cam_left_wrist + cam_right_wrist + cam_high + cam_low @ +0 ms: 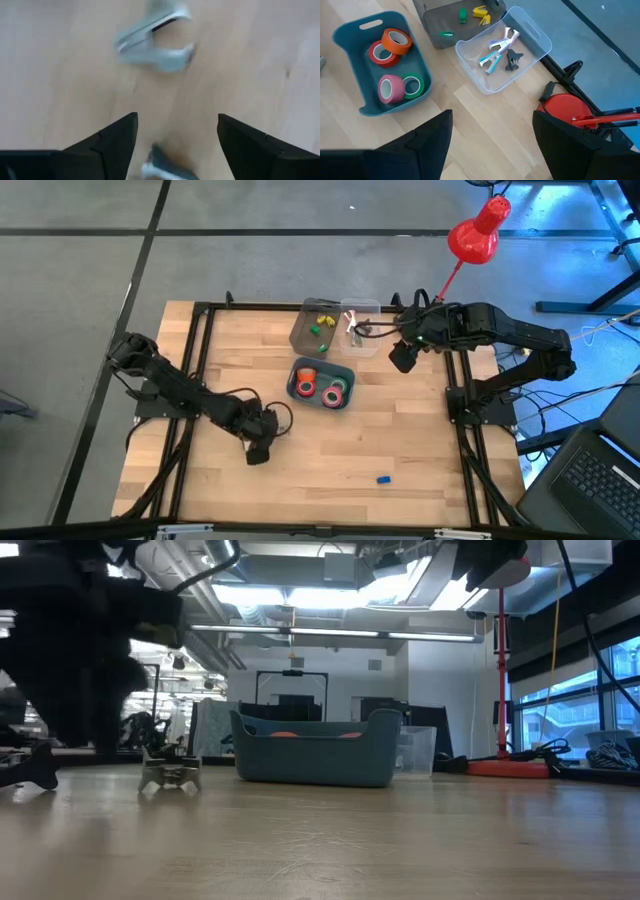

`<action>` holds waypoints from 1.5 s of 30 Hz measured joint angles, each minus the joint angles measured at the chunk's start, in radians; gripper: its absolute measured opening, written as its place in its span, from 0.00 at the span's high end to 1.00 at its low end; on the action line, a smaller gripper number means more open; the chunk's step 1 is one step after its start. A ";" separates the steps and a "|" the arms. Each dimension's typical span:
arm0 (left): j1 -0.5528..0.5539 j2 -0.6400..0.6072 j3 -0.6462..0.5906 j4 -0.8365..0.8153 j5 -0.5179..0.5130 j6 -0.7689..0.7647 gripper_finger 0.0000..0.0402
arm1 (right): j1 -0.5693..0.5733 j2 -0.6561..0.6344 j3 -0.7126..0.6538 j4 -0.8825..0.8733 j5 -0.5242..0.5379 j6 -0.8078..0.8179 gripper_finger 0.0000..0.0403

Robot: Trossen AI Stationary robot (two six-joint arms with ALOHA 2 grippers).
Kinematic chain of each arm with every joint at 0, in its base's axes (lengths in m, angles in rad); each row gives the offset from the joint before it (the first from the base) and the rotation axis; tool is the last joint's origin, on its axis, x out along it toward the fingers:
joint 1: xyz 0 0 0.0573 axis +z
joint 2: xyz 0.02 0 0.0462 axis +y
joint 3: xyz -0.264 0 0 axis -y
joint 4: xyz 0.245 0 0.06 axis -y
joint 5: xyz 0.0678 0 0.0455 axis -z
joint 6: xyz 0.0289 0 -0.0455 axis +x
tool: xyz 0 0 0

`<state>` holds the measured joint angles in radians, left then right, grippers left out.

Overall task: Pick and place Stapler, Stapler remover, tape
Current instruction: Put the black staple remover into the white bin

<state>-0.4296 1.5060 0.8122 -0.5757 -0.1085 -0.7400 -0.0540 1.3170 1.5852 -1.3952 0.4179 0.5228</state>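
Observation:
A silvery staple remover (pixel 155 42) (pixel 170 776) lies on the bare wood ahead of my left gripper (pixel 177 120) (pixel 258 452). That gripper is open and points steeply down over the near-left part of the table. A blurred pale-blue thing (pixel 162 169) shows low in the gap between its fingers, and no touch shows. Tape rolls (pixel 390 42) in red, orange, pink and green lie in a blue bin (pixel 300 370). More staple removers (pixel 497 50) lie in a clear bin (pixel 540 35). My right gripper (pixel 492 145) (pixel 403 360) hangs open, high above the far right. I cannot make out a stapler.
A grey bin (pixel 435 22) at the far middle holds small green and yellow pieces (pixel 480 11). A small blue block (pixel 383 478) lies near the front edge. A red lamp (pixel 475 235) stands beyond the far right corner. A black frame (pixel 200 330) borders the table.

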 joint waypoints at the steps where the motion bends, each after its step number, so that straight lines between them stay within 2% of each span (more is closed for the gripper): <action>1: 0.002 -0.007 0.008 -0.027 0.000 -0.072 0.35 | 0.000 0.000 0.000 0.000 0.000 0.000 0.31; 7: -0.012 -0.081 0.024 -0.065 -0.120 -0.615 0.38 | -0.003 0.000 0.000 0.015 0.012 -0.015 0.31; 10: -0.011 -0.098 0.024 -0.072 -0.131 -0.861 0.40 | -0.019 0.000 0.000 0.032 0.012 -0.054 0.31; 14: -0.011 -0.092 0.024 -0.072 -0.099 -1.009 0.44 | -0.050 0.000 0.000 0.045 -0.009 -0.095 0.31; 18: -0.021 -0.091 0.029 -0.080 -0.073 -1.033 0.48 | -0.076 0.000 0.000 0.043 -0.028 -0.131 0.31; 23: -0.041 -0.091 0.089 -0.186 -0.018 -1.021 0.53 | -0.101 0.000 0.000 0.045 -0.071 -0.162 0.31; 31: -0.097 -0.061 0.122 -0.255 0.013 -1.050 0.58 | -0.134 0.000 0.000 0.046 -0.080 -0.168 0.31; 37: -0.112 0.016 0.121 -0.250 0.051 -0.997 0.60 | -0.134 0.000 0.000 0.054 -0.082 -0.169 0.31; 45: -0.111 0.080 0.121 -0.251 0.046 -0.933 0.59 | -0.134 0.000 0.000 0.053 -0.106 -0.168 0.31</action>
<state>-0.5407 1.5857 0.9333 -0.8270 -0.0627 -1.6725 -0.1879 1.3170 1.5852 -1.3422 0.3122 0.3552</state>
